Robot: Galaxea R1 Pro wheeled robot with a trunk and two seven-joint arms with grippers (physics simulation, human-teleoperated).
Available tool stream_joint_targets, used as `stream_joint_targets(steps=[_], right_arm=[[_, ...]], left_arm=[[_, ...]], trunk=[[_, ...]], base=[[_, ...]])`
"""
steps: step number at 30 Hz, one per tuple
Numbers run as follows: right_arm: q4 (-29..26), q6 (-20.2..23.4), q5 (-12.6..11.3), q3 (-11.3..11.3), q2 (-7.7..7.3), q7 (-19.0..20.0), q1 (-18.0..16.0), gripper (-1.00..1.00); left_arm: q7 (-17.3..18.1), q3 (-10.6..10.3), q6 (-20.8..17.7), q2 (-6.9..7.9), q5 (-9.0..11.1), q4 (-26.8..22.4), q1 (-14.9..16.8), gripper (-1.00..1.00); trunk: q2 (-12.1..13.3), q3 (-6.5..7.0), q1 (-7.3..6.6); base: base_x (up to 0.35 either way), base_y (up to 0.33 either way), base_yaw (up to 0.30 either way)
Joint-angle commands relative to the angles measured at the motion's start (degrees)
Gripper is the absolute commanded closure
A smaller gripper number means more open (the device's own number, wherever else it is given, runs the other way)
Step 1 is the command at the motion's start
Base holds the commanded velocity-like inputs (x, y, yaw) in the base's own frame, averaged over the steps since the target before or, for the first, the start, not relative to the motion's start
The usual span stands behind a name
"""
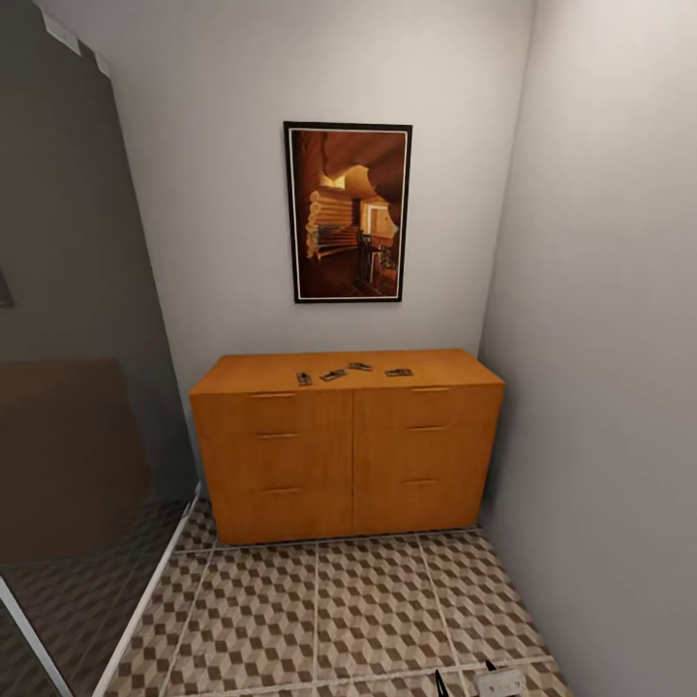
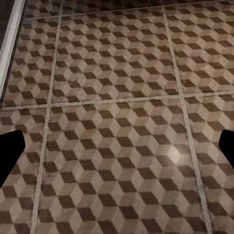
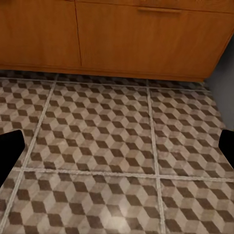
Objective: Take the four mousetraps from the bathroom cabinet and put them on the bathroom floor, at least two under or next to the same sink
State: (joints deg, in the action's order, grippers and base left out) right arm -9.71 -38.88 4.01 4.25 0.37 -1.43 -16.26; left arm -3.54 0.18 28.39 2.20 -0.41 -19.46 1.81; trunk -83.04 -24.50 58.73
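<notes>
The orange-brown cabinet stands against the far wall, all its drawers shut. Several mousetraps lie in a loose row on its top, among them one at the left, one in the middle and one at the right. The cube-patterned bathroom floor stretches from the cabinet toward me. My left gripper hangs open over bare tiles. My right gripper is open too, low over the floor in front of the cabinet's base. Dark fingertips poke in at the head view's lower edge. The sink is out of view.
A framed picture hangs above the cabinet. A dark glass partition with a white bottom rail closes off the left side. A plain wall runs close along the right, touching the cabinet's end.
</notes>
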Motion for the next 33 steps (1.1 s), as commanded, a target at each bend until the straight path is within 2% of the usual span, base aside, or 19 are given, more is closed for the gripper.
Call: stream_joint_targets(steps=[1, 33], right_arm=[[0.04, -0.15, 0.25, 0.08, -0.04, -0.15, -0.04, -1.0], [0.04, -0.15, 0.29, 0.14, -0.01, -0.23, -0.03, -1.0]], left_arm=[[-0.15, 0.0, 0.18, 0.0, -0.08, 0.04, 0.04, -1.0], [-0.15, 0.0, 0.18, 0.0, -0.12, 0.1, 0.04, -1.0]], trunk=[[-0.03, -0.06, 0.0], [-0.03, -0.06, 0.0]], base=[[0.009, 0.0, 0.007], [0.001, 0.0, 0.0]])
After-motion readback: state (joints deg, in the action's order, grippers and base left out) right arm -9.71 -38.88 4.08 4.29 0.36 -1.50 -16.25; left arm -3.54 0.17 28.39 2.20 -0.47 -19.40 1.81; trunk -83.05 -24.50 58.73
